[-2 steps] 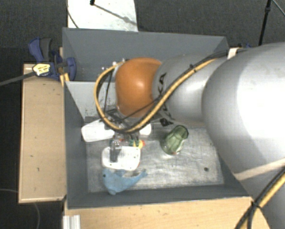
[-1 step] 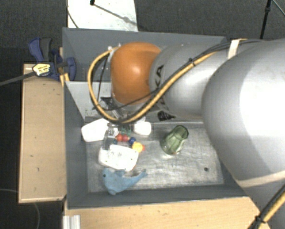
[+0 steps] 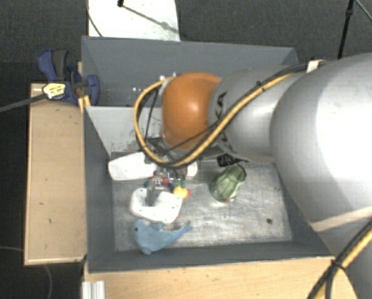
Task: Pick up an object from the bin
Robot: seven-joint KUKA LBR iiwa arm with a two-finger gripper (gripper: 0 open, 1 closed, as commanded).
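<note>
White rounded object lies on the floor of the bin, toward its left wall and nearer the front edge. The gripper stands directly over it, apparently touching; whether it is apart or clamped cannot be told. Recommend a centred grip and a straight lift. Also in the bin: blue cloth-like piece just in front, white flat piece behind, green object rightward.
</note>
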